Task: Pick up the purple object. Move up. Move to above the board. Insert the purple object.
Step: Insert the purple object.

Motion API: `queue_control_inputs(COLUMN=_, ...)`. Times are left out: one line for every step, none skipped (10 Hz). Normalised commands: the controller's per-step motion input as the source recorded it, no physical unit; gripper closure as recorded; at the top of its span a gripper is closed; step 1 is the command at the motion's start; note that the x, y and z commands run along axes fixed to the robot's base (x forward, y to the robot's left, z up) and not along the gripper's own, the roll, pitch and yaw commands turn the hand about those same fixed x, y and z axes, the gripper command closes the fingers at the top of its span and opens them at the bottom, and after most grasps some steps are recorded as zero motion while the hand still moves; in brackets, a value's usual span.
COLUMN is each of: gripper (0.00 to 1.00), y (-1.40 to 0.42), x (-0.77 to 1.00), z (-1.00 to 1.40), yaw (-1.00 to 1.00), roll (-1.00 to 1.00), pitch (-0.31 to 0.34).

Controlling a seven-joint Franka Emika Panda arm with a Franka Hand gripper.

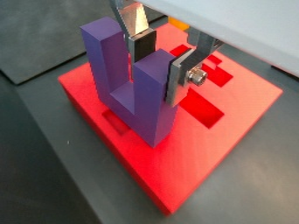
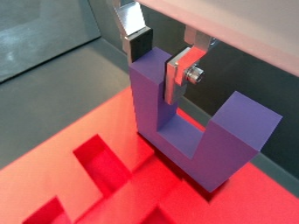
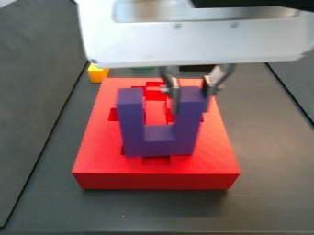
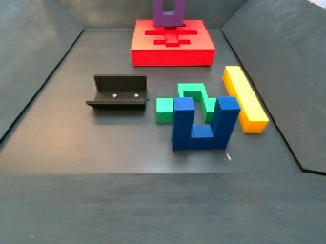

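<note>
The purple object [image 1: 128, 83] is a U-shaped block held prongs up above the red board [image 1: 176, 179]. Its base is above the slots in the board. It also shows in a wrist view [image 2: 198, 140] and in both side views [image 3: 160, 124] [image 4: 167, 11]. My gripper [image 1: 159, 77] straddles one prong from above. One dark pad sits against the prong's far face and the silver plate against its near face. The gripper also shows in a wrist view [image 2: 158, 74] and a side view [image 3: 193, 92]. The board shows in further views [image 2: 59, 188] [image 3: 98, 161] [image 4: 173, 52].
In front of the board lie the dark fixture [image 4: 117, 92], a small green block [image 4: 192, 97], a blue U-shaped block [image 4: 204, 124] and a yellow bar [image 4: 245, 97]. A yellow piece [image 3: 95, 71] shows behind the board. Dark walls ring the floor.
</note>
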Motion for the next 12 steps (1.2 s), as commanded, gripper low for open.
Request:
queue_control_inputs(gripper=1.0, y=0.0, x=-0.19, z=0.0, yaw=-0.08, roll=-0.06, pitch=-0.034)
queue_control_inputs(gripper=1.0, y=0.0, x=0.0, z=-0.04, yaw=0.0, roll=0.0, pitch=-0.011)
queue_control_inputs(gripper=1.0, y=-0.11, x=0.21, z=-0.14, yaw=0.0, roll=0.02, pitch=0.0)
queue_control_inputs(gripper=1.0, y=-0.22, x=0.42, z=-0.15, yaw=0.0, roll=0.0, pitch=0.0)
queue_control_inputs(gripper=1.0, y=-0.17, x=0.49, z=-0.21, yaw=-0.01, roll=0.0, pitch=0.0)
queue_control_inputs(gripper=1.0, y=0.0, x=0.08, z=-0.21, yaw=-0.04, roll=0.0, pitch=0.0)
queue_control_inputs(gripper=1.0, y=0.0, x=-0.05, z=-0.23, yaw=-0.03, roll=0.0, pitch=0.0)
queue_control_inputs(gripper=1.0, y=0.01, x=-0.05, z=-0.25, yaw=-0.03, roll=0.0, pitch=0.0)
queue_control_inputs(gripper=1.0, y=0.15, x=0.0, z=-0.26, yaw=-0.07, roll=0.02, pitch=0.0)
queue_control_inputs(gripper=1.0, y=0.21, x=-0.06, z=-0.16, yaw=-0.11, roll=0.0, pitch=0.0)
queue_control_inputs(gripper=1.0, y=0.12, x=-0.05, z=-0.11, yaw=-0.09, roll=0.0, pitch=0.0)
queue_control_inputs(gripper=1.0, y=0.12, x=0.0, z=-0.05, yaw=-0.06, roll=-0.01, pitch=0.0)
